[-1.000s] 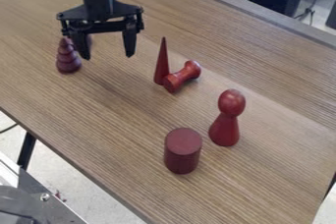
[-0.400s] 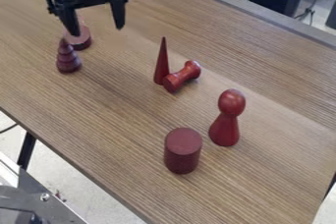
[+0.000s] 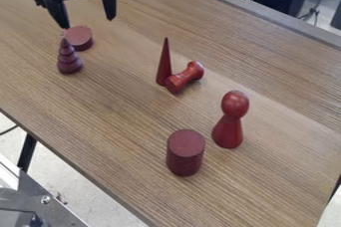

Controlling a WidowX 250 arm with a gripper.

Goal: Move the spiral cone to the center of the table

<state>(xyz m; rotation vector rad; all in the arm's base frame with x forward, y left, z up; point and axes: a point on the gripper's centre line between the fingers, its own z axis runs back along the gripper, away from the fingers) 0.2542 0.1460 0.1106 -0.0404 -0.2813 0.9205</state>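
- At upper left, the gripper (image 3: 87,22) has shifted farther up and left, jaws apart.
- Left, spiral cone (image 3: 69,61) unmoved; disc (image 3: 79,38) uncovered.

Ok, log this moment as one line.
gripper: jaws open, empty | dark red spiral wooden cone: upright at view's left, near flat red wooden disc | move to center: not done

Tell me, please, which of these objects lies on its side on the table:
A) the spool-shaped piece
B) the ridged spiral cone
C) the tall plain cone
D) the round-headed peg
A: the spool-shaped piece lies on its side, its long axis along the tabletop, while the other three stand upright.
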